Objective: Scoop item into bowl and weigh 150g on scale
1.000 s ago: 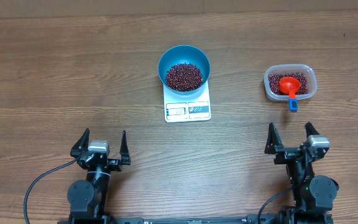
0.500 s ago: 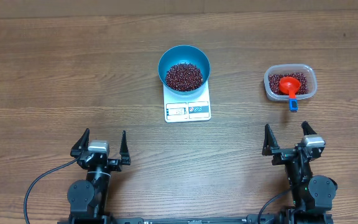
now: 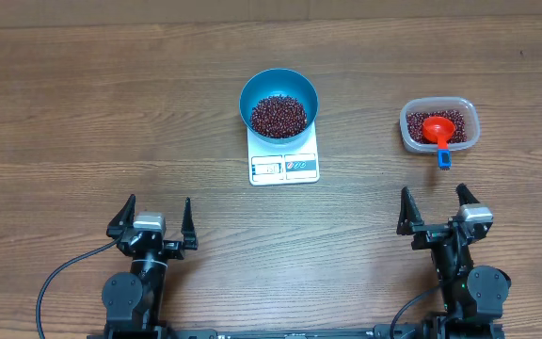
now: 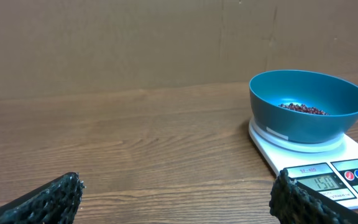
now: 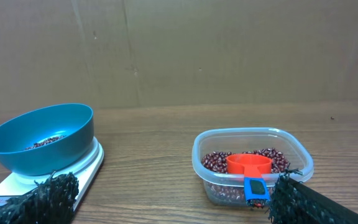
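Looks like the closing check, with beans (image 3: 278,114) heaped in the bowl (image 3: 246,102) atop the scale (image 3: 284,168), left pincer (image 3: 157,202) and right pincer (image 3: 432,193) both wide and empty well back from the scale; calls next only for confirming the display (image 4: 325,182).

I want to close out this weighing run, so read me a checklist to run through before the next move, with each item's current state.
1. The blue bowl sits on the white kitchen scale: ok.
2. The dark red beans are in the bowl: ok.
3. The scale display appears to read 150: ok.
4. The orange scoop lies in the clear tub: ok.
5. The left end effector is open, empty, apart from the scale: ok.
6. The right end effector is open, empty: ok.
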Robot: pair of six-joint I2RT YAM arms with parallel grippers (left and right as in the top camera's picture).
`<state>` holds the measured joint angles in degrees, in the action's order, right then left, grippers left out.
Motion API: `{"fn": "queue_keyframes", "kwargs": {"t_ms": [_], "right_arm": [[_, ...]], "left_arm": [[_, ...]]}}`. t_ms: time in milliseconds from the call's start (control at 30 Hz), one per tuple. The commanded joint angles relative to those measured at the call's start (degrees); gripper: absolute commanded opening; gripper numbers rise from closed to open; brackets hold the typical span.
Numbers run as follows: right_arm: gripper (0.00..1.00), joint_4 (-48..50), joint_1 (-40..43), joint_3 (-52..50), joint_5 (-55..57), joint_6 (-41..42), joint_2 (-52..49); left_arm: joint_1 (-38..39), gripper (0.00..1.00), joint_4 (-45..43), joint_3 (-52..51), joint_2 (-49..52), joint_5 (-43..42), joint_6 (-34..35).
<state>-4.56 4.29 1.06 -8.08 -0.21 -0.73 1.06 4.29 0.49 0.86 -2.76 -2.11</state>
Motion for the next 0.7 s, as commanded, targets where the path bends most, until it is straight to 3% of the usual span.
{"fn": "queue_keyframes", "kwargs": {"t_ms": [0, 667], "right_arm": [[1.0, 0.3, -0.4, -0.6, 0.5, 0.4, 0.6], [1.0, 0.3, -0.4, -0.6, 0.5, 0.3, 0.6]], "left_arm": [[-0.4, 0.99, 0.1, -0.2, -0.6, 0.2, -1.1], [-0.4, 1.0, 0.1, -0.2, -0.6, 0.2, -1.1]]}}
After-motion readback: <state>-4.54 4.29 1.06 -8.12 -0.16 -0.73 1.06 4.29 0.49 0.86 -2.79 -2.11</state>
